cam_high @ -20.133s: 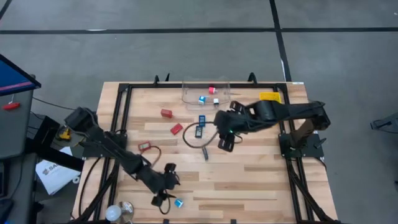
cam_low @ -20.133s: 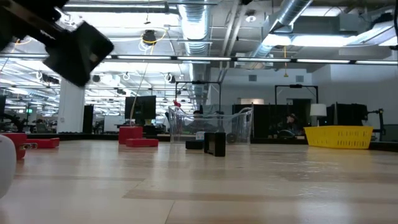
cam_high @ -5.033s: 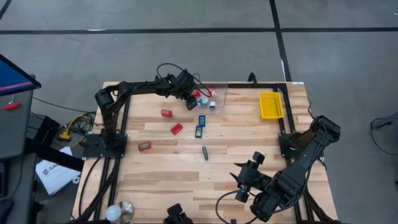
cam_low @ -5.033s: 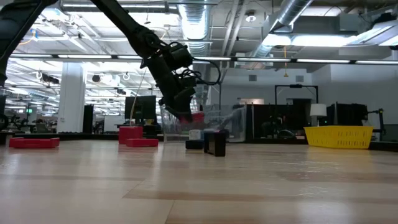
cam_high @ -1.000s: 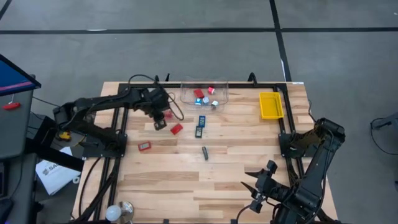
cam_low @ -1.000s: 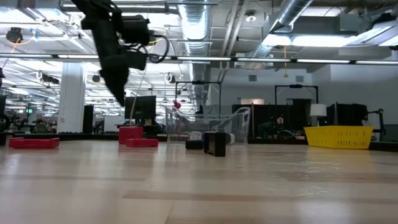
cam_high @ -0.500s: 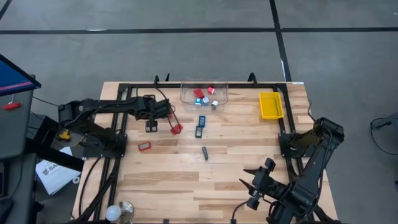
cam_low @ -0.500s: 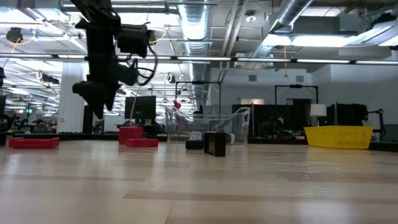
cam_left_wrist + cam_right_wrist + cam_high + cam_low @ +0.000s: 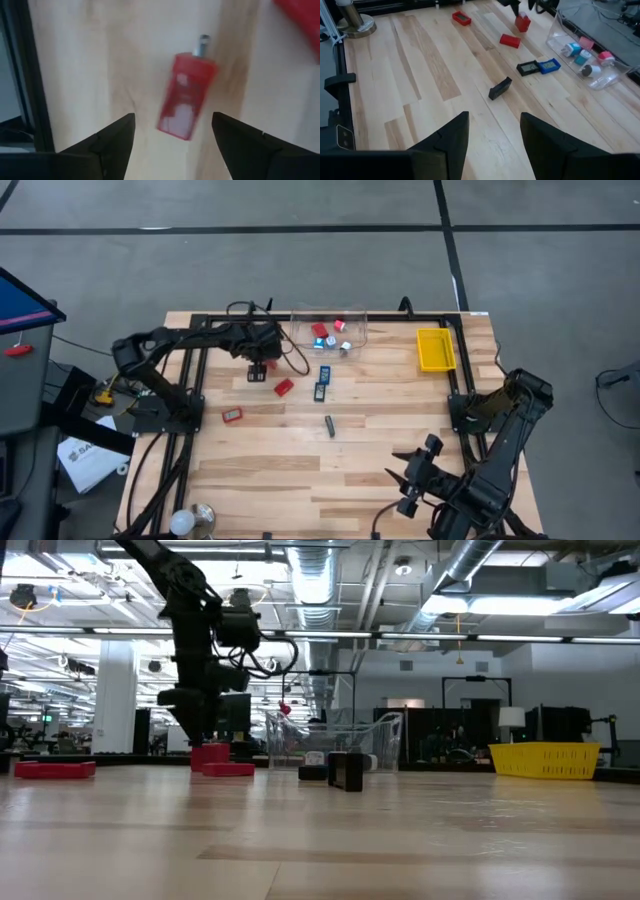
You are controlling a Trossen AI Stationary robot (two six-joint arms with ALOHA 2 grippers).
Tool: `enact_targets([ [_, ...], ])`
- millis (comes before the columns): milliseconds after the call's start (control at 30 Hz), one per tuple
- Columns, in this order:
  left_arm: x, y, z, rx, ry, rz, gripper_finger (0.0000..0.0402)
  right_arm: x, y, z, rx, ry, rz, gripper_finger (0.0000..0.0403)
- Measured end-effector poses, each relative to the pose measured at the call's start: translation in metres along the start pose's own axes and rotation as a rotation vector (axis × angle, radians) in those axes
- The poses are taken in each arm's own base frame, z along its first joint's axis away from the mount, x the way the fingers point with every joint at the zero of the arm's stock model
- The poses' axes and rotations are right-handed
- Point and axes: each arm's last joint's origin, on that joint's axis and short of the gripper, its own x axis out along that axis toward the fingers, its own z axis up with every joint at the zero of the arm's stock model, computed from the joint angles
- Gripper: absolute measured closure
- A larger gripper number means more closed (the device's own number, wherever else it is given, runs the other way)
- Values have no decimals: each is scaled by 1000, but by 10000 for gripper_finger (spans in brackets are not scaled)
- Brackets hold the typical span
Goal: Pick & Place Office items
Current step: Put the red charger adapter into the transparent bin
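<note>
A red block with a small metal tip [image 9: 186, 95] stands on its edge on the wood near the table's far left. My left gripper [image 9: 172, 132] hangs just above it, pointing steeply down. It is open, with a finger on either side and nothing touched; the high view shows it here [image 9: 258, 370]. Two more red blocks [image 9: 284, 387] [image 9: 232, 415], two flat blue-black rectangles [image 9: 325, 372] [image 9: 320, 391] and a short dark stick [image 9: 329, 426] lie loose around the middle. My right gripper [image 9: 412, 475] waits open over the near right.
A clear tub [image 9: 330, 330] at the far edge holds several small red and blue-and-white pieces. A yellow tray [image 9: 434, 348] stands at the far right. A rounded bulb-like object [image 9: 190, 520] sits at the near left corner. Black frame rails [image 9: 200, 370] run along the table's sides.
My left gripper has come across the table to the far-left red block, rolling about its wrist. Its fingers, together a few seconds ago, now stand apart. The red block has not moved.
</note>
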Motion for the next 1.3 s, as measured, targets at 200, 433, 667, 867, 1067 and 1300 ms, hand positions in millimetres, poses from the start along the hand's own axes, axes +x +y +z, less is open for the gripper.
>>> enact_targets([
  [200, 14, 5, 5, -17, -15, -67, 154, 0, 0, 0, 16, 3, 1, 232],
  [433, 23, 3, 8, -36, -32, -109, 225, 0, 0, 0, 19, 3, 1, 232],
  [667, 12, -1, 3, -103, -32, -189, 291, 0, 0, 0, 27, 6, 1, 232],
  [867, -29, -16, 8, -105, -229, -323, 291, 0, 0, 0, 31, 5, 1, 232],
  [1067, -86, -15, 30, -136, -692, -221, 291, 0, 0, 0, 23, 3, 0, 232],
  [1300, -96, 5, 56, -224, -825, 47, 291, 1, -1, 1, 17, 1, -5, 232],
])
